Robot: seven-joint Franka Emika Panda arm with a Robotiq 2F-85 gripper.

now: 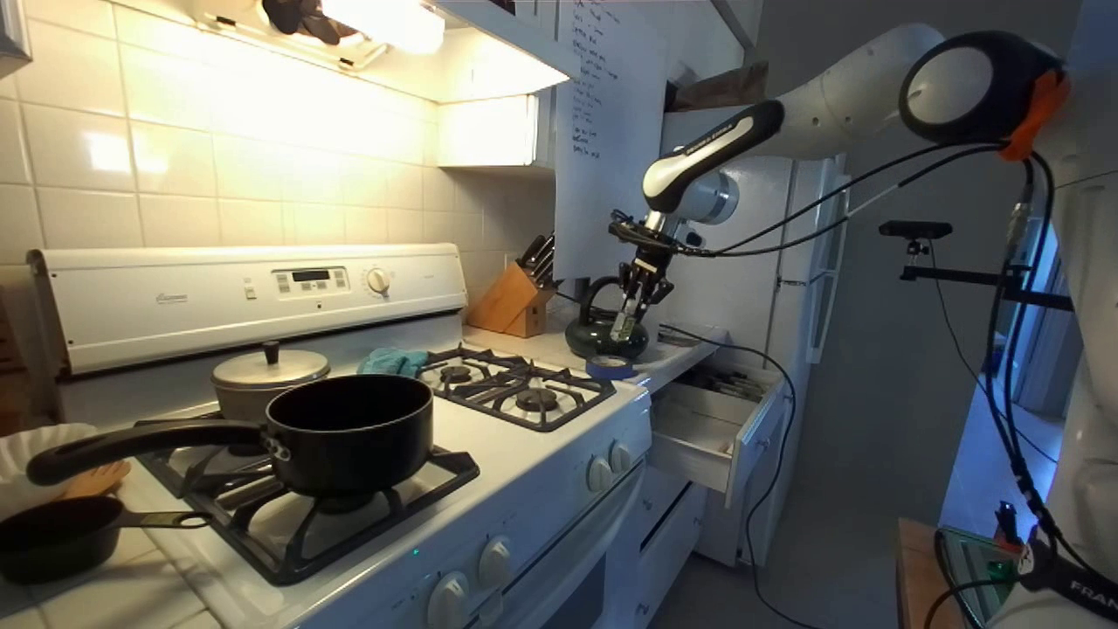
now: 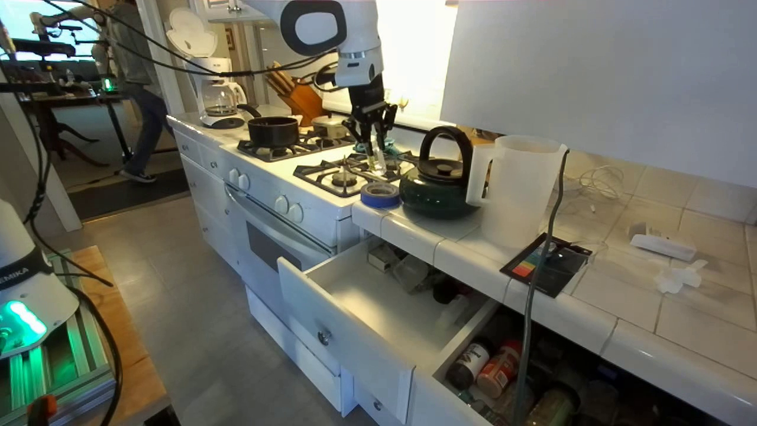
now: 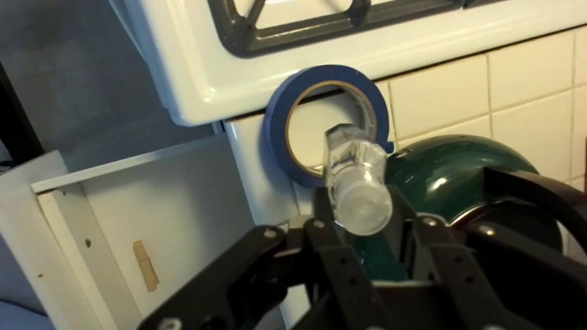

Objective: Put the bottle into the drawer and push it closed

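A small clear bottle with a round whitish cap point(image 3: 362, 208) is held between the fingers of my gripper point(image 3: 357, 197) in the wrist view. The gripper point(image 2: 375, 148) is shut on it. The bottle point(image 2: 377, 164) also shows in an exterior view, roughly upright with its lower end downward, above the blue tape and beside the kettle. The white drawer point(image 2: 346, 340) is pulled open below the counter, with several small items at its back. The drawer point(image 1: 758, 437) also stands open in an exterior view, lower than the gripper. Its inside point(image 3: 169, 201) shows at the left of the wrist view.
A blue tape roll point(image 3: 279, 119) and a dark green kettle point(image 2: 437, 189) stand on the counter by the stove. A frosted pitcher point(image 2: 520, 183) is beside the kettle. A neighbouring open drawer point(image 2: 437, 396) holds several bottles. A cable point(image 2: 535, 284) hangs over the counter edge.
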